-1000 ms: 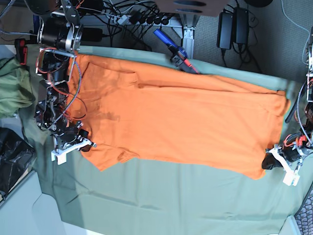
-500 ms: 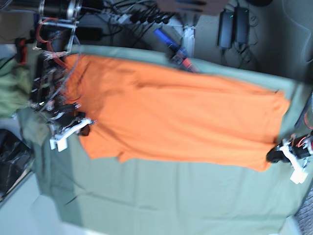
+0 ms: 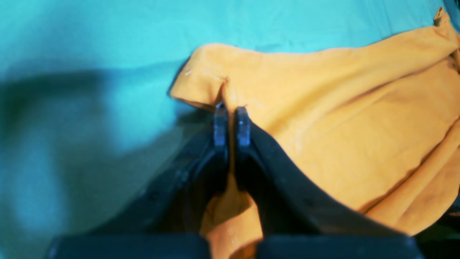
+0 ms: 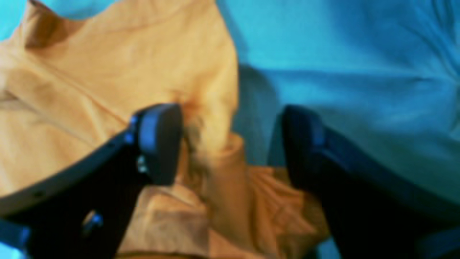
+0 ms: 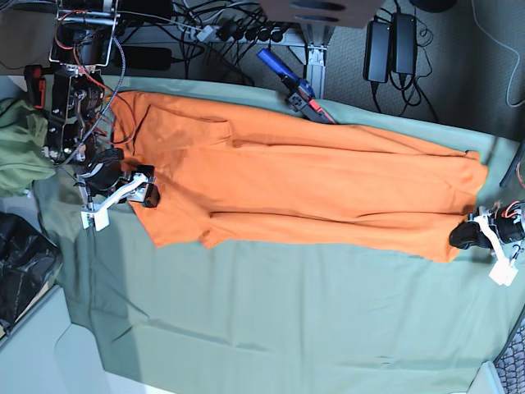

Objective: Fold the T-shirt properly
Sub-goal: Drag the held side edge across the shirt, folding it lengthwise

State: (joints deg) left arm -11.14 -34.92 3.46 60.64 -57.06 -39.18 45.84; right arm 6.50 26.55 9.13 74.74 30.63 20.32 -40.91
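I find the T-shirt spread lengthwise across the green cloth, its long axis running between my arms: left gripper clamped on its hem corner, right gripper with jaws wide apart at its opposite end, gripping nothing.

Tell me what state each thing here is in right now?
T-shirt: spread flat, long edge folded over.
Left gripper: shut on the T-shirt's corner.
Right gripper: open, over the T-shirt's edge.
Green cloth: spread under the T-shirt.
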